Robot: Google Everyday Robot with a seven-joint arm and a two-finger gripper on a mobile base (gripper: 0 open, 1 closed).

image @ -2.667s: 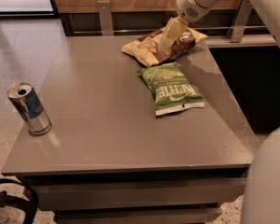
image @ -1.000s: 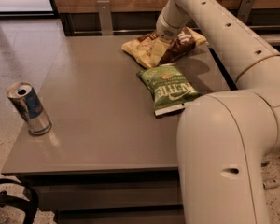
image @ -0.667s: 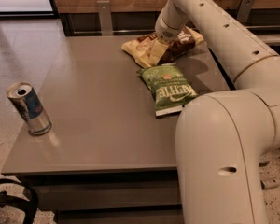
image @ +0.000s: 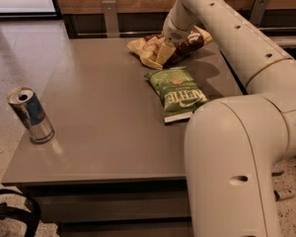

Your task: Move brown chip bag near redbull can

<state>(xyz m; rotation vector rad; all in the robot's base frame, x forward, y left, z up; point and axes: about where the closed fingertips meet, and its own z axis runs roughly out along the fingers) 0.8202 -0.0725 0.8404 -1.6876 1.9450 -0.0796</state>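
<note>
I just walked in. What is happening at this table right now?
The white robot arm reaches across the grey table, its claw down on the crinkly dark brown and pale yellow chip bag at the far edge. The slim blue and silver drink can stands near the left edge, far from that bag. A smaller green chip bag lies in the middle, untouched.

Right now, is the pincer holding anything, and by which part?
Cannot tell. The pincer sits on the middle of the brown chip bag, which lies on the table's far side; a closed grip isn't visible.
</note>
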